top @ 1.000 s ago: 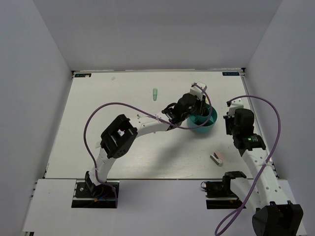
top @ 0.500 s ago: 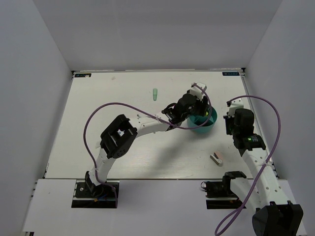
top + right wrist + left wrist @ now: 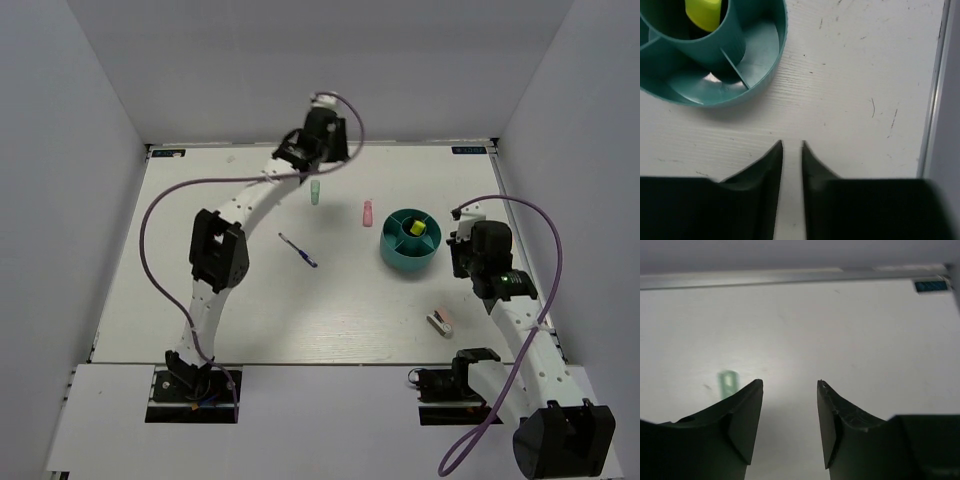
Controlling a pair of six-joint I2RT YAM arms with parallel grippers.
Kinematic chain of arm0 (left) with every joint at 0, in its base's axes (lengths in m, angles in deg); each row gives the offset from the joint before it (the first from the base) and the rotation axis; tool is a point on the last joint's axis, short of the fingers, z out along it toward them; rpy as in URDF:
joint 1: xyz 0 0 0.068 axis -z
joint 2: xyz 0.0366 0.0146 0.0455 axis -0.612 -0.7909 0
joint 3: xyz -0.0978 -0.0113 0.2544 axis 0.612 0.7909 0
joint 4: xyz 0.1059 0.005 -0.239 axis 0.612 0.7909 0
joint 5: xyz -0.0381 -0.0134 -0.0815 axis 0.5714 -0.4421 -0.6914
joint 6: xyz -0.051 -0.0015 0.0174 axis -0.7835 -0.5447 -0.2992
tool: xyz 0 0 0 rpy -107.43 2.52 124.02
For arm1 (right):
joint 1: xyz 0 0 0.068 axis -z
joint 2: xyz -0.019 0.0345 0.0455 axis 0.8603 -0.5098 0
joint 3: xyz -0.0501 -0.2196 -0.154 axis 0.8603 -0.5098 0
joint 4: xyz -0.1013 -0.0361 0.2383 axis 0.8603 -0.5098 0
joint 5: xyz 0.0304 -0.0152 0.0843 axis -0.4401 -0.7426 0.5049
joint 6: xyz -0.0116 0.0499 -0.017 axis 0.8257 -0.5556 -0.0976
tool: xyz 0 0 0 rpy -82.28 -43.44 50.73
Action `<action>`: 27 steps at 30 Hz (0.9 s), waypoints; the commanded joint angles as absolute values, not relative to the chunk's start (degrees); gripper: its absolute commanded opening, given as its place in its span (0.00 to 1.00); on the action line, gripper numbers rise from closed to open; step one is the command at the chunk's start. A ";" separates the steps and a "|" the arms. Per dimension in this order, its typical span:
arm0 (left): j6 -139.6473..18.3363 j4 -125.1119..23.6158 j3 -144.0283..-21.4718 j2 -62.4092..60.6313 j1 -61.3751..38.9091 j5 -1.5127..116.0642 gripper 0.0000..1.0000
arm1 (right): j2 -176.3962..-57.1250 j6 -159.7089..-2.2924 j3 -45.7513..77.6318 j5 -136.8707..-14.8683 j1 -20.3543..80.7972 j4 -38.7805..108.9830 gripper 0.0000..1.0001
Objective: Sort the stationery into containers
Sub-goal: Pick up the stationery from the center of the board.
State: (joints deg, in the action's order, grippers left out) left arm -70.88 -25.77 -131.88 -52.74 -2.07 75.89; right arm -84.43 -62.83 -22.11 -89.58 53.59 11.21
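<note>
One worktop (image 3: 200, 300), white and scuffed, carries everything under inspection.

Organiser (image 3: 400, 262): round, teal, divided; it stands on the right half. A yellow tip (image 3: 704, 12) shows in its centre tube. The outer compartments seen from my right wrist hold nothing.

Left claw (image 3: 790, 387): released, nothing between the pads, reaching to the far edge of the worktop. Right claw (image 3: 792, 145): clenched to a thin slit, grasping nothing, poised just beside the organiser's right wall.

Four items lie loose:
- Pen (image 3: 298, 250): blue, thin, near the middle. Judged light, stiff and apt to roll; take it across the barrel at mid-length.
- Pink marker (image 3: 367, 213): just left of the organiser, apart from it. Judged light, hard-shelled and smooth; grip across the body, not the cap end.
- Mint marker (image 3: 316, 191): near the far edge, close to my left claw but outside its gap, off the left finger in the wrist view. Handling as for the pink one.
- Stapler (image 3: 440, 322): pink and white, near my right arm. Judged light and hard; pinch it across the short sides.

Markings: a blue sticker (image 3: 930, 286) sits at the far right corner of the worktop; its writing is too blurred to read. No brand is legible on any item.
</note>
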 commanded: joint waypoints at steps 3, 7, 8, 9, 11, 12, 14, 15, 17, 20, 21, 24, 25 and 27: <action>-71.40 -13.39 -135.95 -59.78 -10.74 74.76 0.58 | -85.42 -62.58 -20.41 -87.90 53.46 10.47 0.34; -71.14 -28.46 -126.87 -58.29 -13.47 74.77 0.62 | -87.27 -62.15 -20.23 -89.31 53.28 10.82 0.34; -70.61 -29.82 -126.34 -59.07 -13.56 73.63 0.62 | -87.36 -62.15 -20.32 -89.57 53.28 10.91 0.34; -70.61 -31.14 -126.77 -59.60 -13.65 71.97 0.66 | -88.14 -62.06 -20.14 -90.10 53.37 11.00 0.34; -70.26 -32.38 -127.82 -61.70 -13.39 70.38 0.67 | -88.24 -61.88 -19.97 -90.63 53.28 11.09 0.34; -70.17 -33.17 -128.17 -62.15 -13.13 70.20 0.69 | -88.59 -61.88 -20.05 -90.80 53.28 11.09 0.34; -69.91 -33.62 -129.66 -64.16 -12.51 70.02 0.70 | -88.85 -61.71 -20.23 -91.16 53.20 11.09 0.34; -69.91 -33.70 -130.28 -64.70 -12.42 70.02 0.70 | -88.94 -61.71 -20.23 -91.42 53.46 11.17 0.34; -70.08 -34.49 -129.94 -65.67 -11.89 70.11 0.70 | -89.20 -61.53 -20.32 -91.42 53.46 11.09 0.34; -69.99 -35.19 -128.71 -66.19 -11.28 70.72 0.70 | -89.29 -61.44 -20.32 -91.42 53.29 11.18 0.34; -69.91 -35.02 -128.79 -66.37 -11.36 70.81 0.70 | -89.29 -61.35 -20.32 -91.33 53.37 11.18 0.34; -68.42 -34.41 -129.06 -67.07 -10.66 72.39 0.70 | -89.29 -61.35 -20.23 -91.51 53.28 11.26 0.34; -67.98 -34.06 -129.06 -67.42 -10.49 73.52 0.70 | -89.21 -61.27 -20.32 -91.60 53.37 11.35 0.34; -66.58 -33.44 -129.23 -67.51 -9.79 75.11 0.70 | -89.03 -61.35 -20.32 -91.77 53.28 11.18 0.34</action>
State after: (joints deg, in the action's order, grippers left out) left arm -69.02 -33.20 -127.53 -67.76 -10.42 72.37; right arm -89.31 -61.74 -22.07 -90.91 53.55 10.20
